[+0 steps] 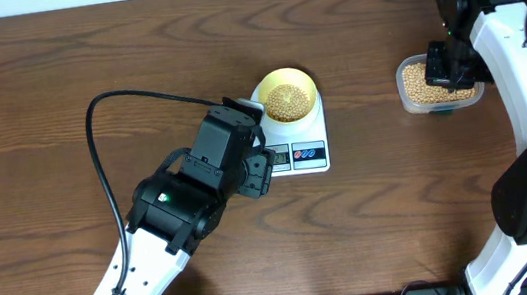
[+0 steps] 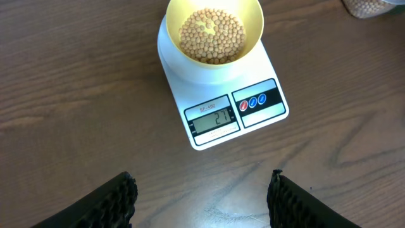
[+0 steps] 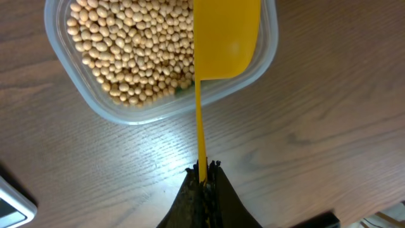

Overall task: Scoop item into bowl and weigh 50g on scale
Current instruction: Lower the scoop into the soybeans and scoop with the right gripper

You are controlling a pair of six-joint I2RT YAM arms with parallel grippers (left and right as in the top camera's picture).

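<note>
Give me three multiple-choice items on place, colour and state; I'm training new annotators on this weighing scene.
1. Where is the bowl? A on the scale; B beside it; C under it.
2. What colour is the scoop? A white; B yellow; C blue.
3. The left gripper is: A open; B shut on the bowl; C shut on the scoop.
Answers: 1 A, it rests on the scale's top; 2 B, bowl end and handle are both yellow; 3 A, its jaws stand apart with nothing between.
</note>
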